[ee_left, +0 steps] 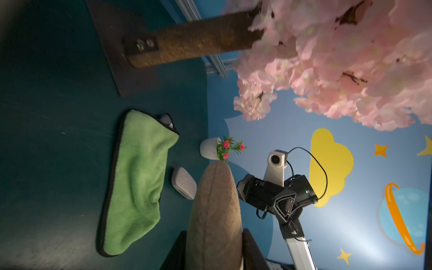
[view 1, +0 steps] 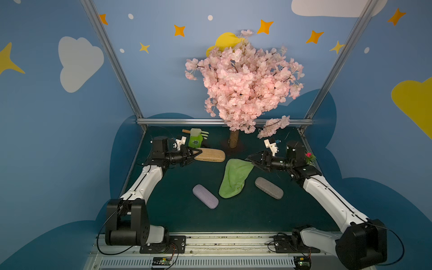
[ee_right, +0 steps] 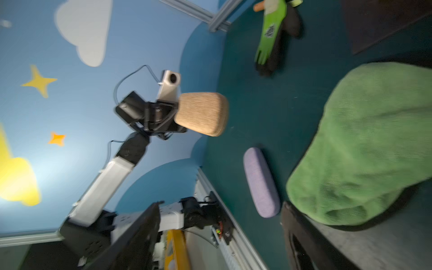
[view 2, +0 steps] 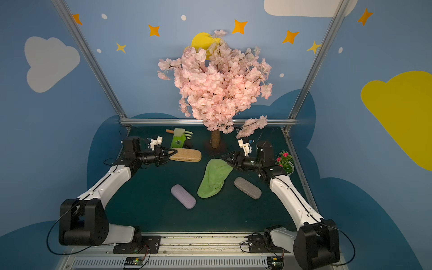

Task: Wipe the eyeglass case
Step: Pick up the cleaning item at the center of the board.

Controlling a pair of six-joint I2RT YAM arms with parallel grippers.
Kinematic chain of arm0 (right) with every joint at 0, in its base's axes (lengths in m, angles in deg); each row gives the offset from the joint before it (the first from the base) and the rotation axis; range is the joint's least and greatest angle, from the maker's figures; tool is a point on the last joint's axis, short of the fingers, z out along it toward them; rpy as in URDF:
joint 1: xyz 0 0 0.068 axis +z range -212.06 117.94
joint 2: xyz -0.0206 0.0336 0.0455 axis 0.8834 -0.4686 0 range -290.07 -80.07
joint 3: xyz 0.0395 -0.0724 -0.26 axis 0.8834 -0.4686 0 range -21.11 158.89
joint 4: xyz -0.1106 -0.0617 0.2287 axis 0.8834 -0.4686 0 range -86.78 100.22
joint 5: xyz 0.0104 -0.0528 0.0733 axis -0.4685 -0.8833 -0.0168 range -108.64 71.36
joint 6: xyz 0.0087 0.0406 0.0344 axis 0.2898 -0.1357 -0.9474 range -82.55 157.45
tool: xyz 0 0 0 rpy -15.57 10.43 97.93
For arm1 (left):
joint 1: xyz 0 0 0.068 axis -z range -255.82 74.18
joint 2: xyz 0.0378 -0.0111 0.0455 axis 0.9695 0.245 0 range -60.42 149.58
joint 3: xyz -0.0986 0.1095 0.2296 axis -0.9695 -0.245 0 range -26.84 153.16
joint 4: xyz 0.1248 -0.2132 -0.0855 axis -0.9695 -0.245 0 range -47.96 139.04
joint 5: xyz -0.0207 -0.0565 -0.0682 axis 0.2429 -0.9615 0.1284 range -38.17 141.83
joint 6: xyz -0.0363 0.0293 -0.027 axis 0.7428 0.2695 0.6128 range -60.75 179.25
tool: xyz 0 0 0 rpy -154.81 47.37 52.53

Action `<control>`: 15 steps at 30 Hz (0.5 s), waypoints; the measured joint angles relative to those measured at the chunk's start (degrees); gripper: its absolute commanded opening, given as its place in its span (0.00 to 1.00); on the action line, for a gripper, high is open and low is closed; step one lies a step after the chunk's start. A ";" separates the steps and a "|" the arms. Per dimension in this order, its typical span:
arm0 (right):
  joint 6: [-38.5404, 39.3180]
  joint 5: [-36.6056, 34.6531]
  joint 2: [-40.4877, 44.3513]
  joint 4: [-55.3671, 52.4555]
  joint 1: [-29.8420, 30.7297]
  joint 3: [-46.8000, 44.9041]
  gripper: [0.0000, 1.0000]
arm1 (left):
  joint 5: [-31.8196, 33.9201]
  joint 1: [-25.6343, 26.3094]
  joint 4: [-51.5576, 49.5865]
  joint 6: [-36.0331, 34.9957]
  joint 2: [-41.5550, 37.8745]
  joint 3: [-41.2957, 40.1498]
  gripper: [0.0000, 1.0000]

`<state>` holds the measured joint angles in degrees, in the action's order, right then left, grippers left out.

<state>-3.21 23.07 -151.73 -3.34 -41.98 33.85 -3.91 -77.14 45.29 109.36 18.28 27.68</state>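
Observation:
A tan woven eyeglass case [view 1: 210,155] [view 2: 187,155] is held level above the back left of the green mat. My left gripper [view 1: 198,153] [view 2: 174,153] is shut on its left end. In the left wrist view the case [ee_left: 214,210] fills the gap between the jaws of the left gripper [ee_left: 215,233]. A green cloth [view 1: 236,177] [view 2: 214,178] lies flat mid-mat. My right gripper [view 1: 249,160] [view 2: 224,159] hovers open at the cloth's far right corner. In the right wrist view the gripper [ee_right: 221,203] holds nothing, and the cloth [ee_right: 374,145] lies beside one finger.
A purple case [view 1: 205,196] [ee_right: 260,181] lies front left of the cloth and a grey case [view 1: 268,188] [ee_left: 184,183] front right. A pink blossom tree's trunk [view 1: 233,139] stands at the back centre. A green glove [view 1: 195,139] lies back left and a small flower pot [view 2: 286,161] right.

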 measured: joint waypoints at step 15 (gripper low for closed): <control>26.05 -43.39 -39.43 -33.29 21.11 28.30 0.73 | 12.15 -1.22 -11.72 -8.85 -4.96 2.08 0.03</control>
<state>22.84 -20.31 -191.16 -36.63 -20.87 62.16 8.24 -78.37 33.58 100.51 13.32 29.76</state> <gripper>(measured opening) 0.769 0.334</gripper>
